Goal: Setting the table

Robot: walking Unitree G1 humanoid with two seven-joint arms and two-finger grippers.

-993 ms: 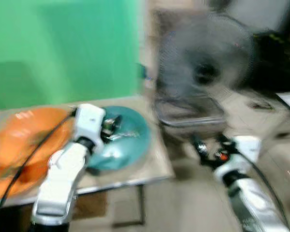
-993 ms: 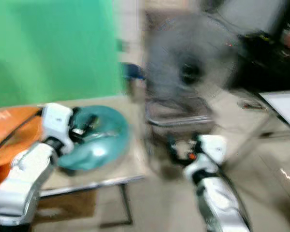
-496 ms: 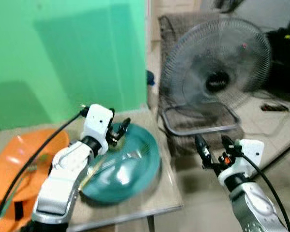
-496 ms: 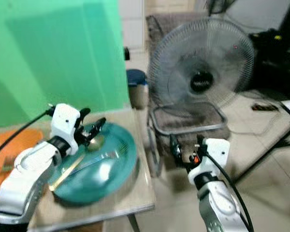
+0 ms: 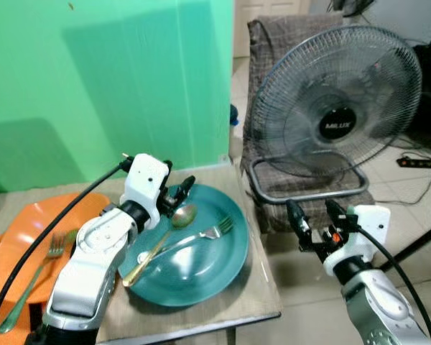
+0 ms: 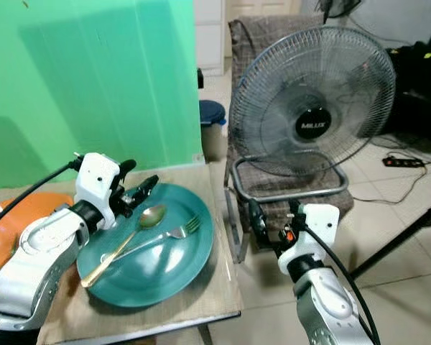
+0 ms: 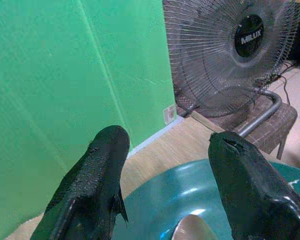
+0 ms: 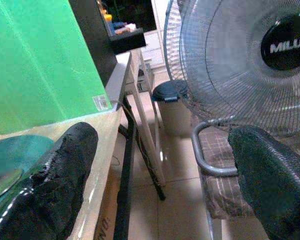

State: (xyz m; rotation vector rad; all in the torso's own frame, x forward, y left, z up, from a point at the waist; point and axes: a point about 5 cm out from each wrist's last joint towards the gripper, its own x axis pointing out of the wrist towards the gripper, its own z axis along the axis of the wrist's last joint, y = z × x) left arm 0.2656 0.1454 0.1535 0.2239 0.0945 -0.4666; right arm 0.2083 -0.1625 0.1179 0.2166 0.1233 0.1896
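Starting at the tabletop's (image 5: 262,302) left edge, you have an orange plate (image 5: 29,230) with a green fork (image 5: 29,277) lying on it. Next comes the teal plate (image 6: 158,277), set near the right edge, carrying a gold spoon (image 6: 126,241) and a silver fork (image 6: 165,236) crossing each other. Your left gripper (image 6: 133,192) hovers over the plate's far rim just beside the spoon bowl, fingers spread wide and holding nothing. Past the right edge, over the floor, your right gripper (image 5: 310,219) hangs with fingers wide and empty, in front of the standing fan (image 5: 337,108). Judged step: cutlery not yet lifted off the plate. Next move likely calls for lowering the left gripper onto the spoon handle and closing narrow; the thin handle lies flat, so it may slip.
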